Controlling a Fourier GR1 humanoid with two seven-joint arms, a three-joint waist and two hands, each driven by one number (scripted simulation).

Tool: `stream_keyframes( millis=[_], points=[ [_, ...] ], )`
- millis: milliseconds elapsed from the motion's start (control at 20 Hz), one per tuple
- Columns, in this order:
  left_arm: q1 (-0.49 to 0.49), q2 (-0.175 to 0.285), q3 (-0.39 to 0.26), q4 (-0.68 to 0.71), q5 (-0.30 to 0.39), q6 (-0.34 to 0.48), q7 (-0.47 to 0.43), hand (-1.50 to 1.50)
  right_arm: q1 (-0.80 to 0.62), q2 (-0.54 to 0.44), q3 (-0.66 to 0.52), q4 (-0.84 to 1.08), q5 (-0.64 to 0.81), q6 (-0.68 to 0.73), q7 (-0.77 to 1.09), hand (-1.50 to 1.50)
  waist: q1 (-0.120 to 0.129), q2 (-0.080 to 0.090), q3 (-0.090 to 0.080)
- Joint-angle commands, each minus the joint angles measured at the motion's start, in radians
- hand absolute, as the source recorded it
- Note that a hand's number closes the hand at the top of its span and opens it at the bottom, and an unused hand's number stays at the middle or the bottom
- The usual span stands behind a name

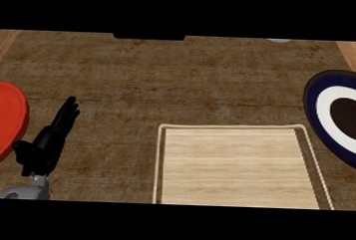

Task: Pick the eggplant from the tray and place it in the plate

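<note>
Left hand (46,143): lower left, on a grey forearm (22,192) entering from the bottom edge. Released: fingers (66,112) straight, close together, pointing up and slightly right; thumb out to the left. Nothing grasped.

Red plate (4,121): at the left edge, partly cut off by it; just left of the hand, not touching.

Counter (175,77): brown, mottled, under everything.

Tray (159,161): light wood with a pale raised rim; lower centre, cut off by the bottom edge; well right of the hand. Plain wood across the visible floor.

Blue plate (314,104): at the right edge, partly cut off. Dark blue rim, white ring, dark brown centre. Just beside the tray's upper right corner; contact cannot be told.

Eggplant: location cannot be told from this view.
</note>
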Motion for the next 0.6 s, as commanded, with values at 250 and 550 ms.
stream_keyframes(
  millis=[250,550],
  points=[
    [0.003,0.016,0.02,-0.047,0.011,-0.04,0.039,0.0,-0.224,0.03,0.18,-0.048,0.083,-0.009,0.176,1.5,0.011,0.001,0.0],
    [-0.014,-0.07,-0.039,-0.037,-0.065,0.037,0.032,0.0,-0.422,0.057,0.32,0.054,0.195,-0.08,0.205,1.5,0.015,0.002,0.0]
  ],
)
